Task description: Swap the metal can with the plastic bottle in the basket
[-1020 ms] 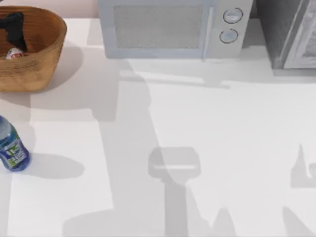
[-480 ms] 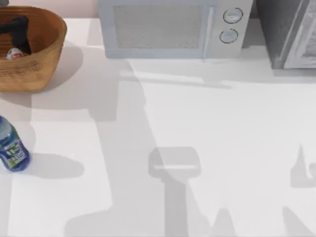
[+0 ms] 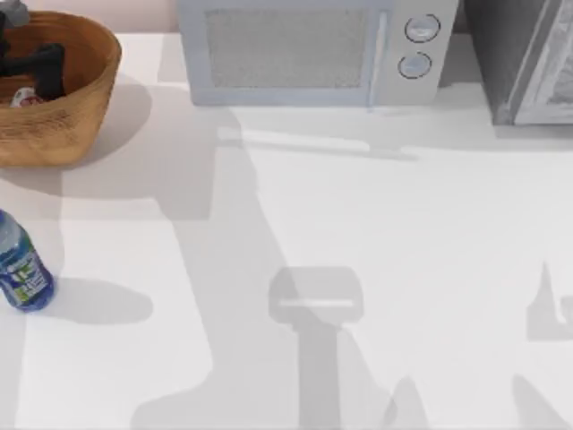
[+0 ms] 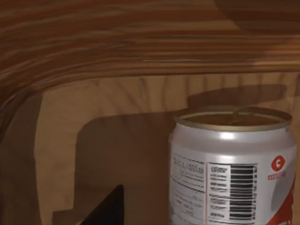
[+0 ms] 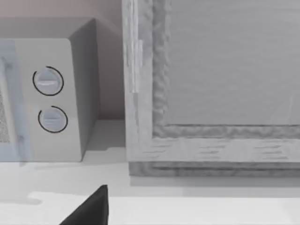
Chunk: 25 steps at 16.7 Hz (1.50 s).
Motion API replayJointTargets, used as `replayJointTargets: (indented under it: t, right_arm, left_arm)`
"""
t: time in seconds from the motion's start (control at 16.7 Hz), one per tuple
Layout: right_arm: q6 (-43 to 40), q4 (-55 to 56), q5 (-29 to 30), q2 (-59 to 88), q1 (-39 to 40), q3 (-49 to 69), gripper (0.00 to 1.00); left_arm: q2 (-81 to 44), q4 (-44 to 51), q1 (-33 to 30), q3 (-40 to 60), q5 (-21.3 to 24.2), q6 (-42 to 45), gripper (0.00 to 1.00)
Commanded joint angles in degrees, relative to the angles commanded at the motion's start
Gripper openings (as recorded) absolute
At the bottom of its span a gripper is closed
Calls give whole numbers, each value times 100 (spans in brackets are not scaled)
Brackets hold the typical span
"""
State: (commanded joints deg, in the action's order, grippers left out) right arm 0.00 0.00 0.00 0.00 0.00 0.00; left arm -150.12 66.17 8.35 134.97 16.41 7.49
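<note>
The basket [image 3: 85, 85] stands at the table's far left corner. The metal can [image 3: 24, 97] stands upright inside it, with its white and red label and dull gold top close up in the left wrist view [image 4: 234, 168]. My left gripper [image 3: 38, 64] is down inside the basket, just behind the can, and open with nothing held. One dark fingertip [image 4: 105, 211] shows beside the can against the basket's inner wall [image 4: 117, 61]. The plastic bottle [image 3: 22, 273] stands on the table at the left edge, in front of the basket. One fingertip [image 5: 91, 208] of my open right gripper shows in the right wrist view.
A microwave [image 3: 313, 49] sits along the back of the table, seen also in the right wrist view [image 5: 51, 93]. A grey cabinet [image 3: 528, 58] stands at the back right, close in the right wrist view [image 5: 211, 84]. Arm shadows fall across the white tabletop [image 3: 358, 224].
My left gripper has shifted a little to the right inside the basket and turned, staying close behind the can. The can and bottle have not moved.
</note>
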Motion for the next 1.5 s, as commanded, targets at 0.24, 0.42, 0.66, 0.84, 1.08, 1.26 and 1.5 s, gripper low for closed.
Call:
replayJointTargets:
  t: [0.24,0.42,0.66,0.84,1.08,1.26,1.5]
  right_arm:
    - [0,0,0,0,0,0,100]
    - [0,0,0,0,0,0,100]
    - [0,0,0,0,0,0,100]
    - [0,0,0,0,0,0,100]
    - [0,0,0,0,0,0,100]
    - [0,0,0,0,0,0,100]
    - [0,0,0,0,0,0,100]
  left_arm:
    - [0,0,0,0,0,0,77]
    - [0,0,0,0,0,0,55]
    - [0,0,0,0,0,0,25]
    - [0,0,0,0,0,0,2]
    - [0,0,0,0,0,0,0]
    - [0,0,0,0,0,0,0]
    - [454,15,-37,-274,18,-19,0]
